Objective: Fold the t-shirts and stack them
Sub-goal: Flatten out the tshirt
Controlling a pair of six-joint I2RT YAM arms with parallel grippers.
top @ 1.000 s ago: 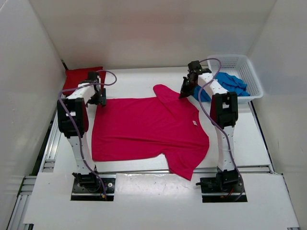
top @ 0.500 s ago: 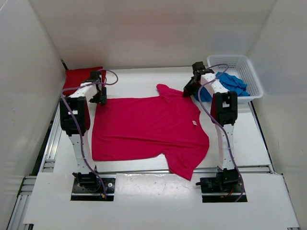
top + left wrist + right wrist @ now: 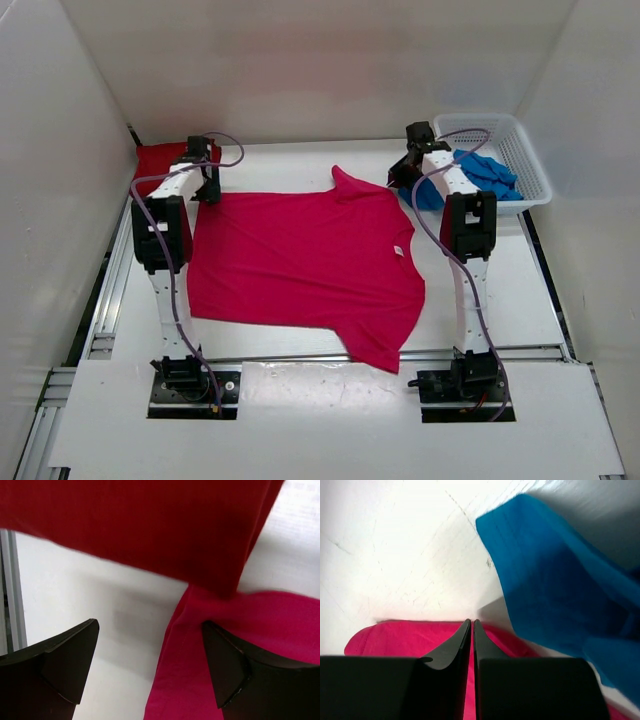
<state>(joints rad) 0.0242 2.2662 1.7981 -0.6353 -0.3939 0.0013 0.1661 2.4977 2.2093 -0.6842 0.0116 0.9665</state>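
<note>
Pink shirt at stake: risks skewing it, left claw apart, right claw together, perhaps pinching it.

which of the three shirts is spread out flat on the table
The pink-magenta t-shirt, opened out flat in the middle. The dark red t-shirt lies folded at the far left, and the blue t-shirt is bunched, spilling from the white basket.

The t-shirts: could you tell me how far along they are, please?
Done: the dark red shirt lies folded far left. In hand: the pink shirt lies flat, left tool open at its corner, right tool shut on its edge. Left: folding it, then the blue shirt at the basket.
</note>
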